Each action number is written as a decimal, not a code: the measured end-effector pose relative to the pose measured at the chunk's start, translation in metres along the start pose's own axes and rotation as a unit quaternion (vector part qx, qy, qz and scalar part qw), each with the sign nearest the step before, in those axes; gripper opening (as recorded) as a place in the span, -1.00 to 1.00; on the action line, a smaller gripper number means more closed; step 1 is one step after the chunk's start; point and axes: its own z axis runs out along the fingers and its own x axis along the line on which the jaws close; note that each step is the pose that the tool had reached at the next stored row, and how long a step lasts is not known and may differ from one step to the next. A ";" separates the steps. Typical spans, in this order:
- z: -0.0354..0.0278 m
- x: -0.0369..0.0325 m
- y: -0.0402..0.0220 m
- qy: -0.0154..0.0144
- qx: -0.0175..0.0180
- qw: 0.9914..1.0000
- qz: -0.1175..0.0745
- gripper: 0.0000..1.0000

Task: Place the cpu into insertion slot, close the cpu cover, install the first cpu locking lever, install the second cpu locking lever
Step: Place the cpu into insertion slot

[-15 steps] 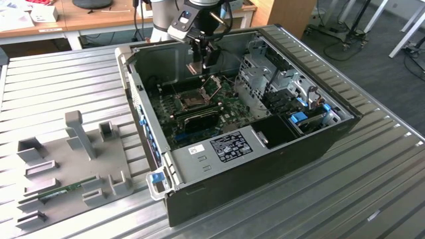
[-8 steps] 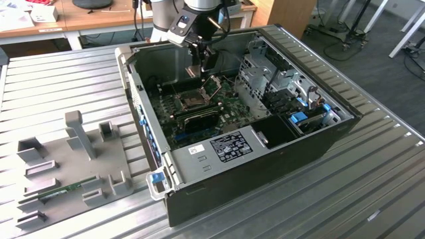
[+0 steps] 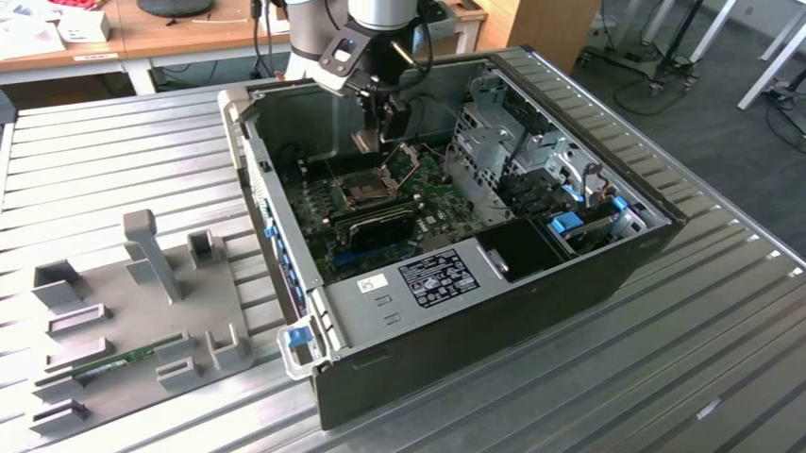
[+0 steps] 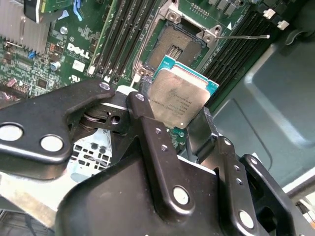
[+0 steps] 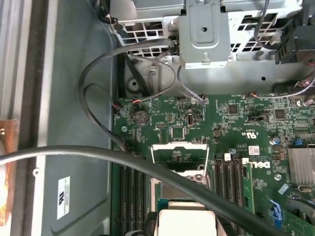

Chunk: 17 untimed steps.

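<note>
We see the pincer clamped on the cpu, holding it inside the open case that lies on the counter. The cpu hangs near the slot, not in it. The slot holds nothing, its dark centre bare, and the cover stands raised beside it. Memory slots flank it on the green board.

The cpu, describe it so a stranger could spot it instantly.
In the open computer case on the metal table, find the black gripper. The cpu is the small square chip it holds near the insertion slot; alone there, it has a plain silvery face edged in green.
</note>
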 end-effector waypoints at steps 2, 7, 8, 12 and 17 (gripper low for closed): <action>0.0035 -0.0001 -0.0002 0.000 0.000 1.000 0.000 0.08; 0.0101 -0.0002 -0.0007 0.000 0.000 1.000 -0.002 0.08; 0.0105 -0.0003 -0.0007 0.000 0.000 1.000 -0.002 0.08; 0.0109 -0.0003 -0.0007 0.000 0.000 1.000 -0.002 0.08; 0.0122 -0.0002 -0.0008 0.001 0.000 1.000 -0.002 0.08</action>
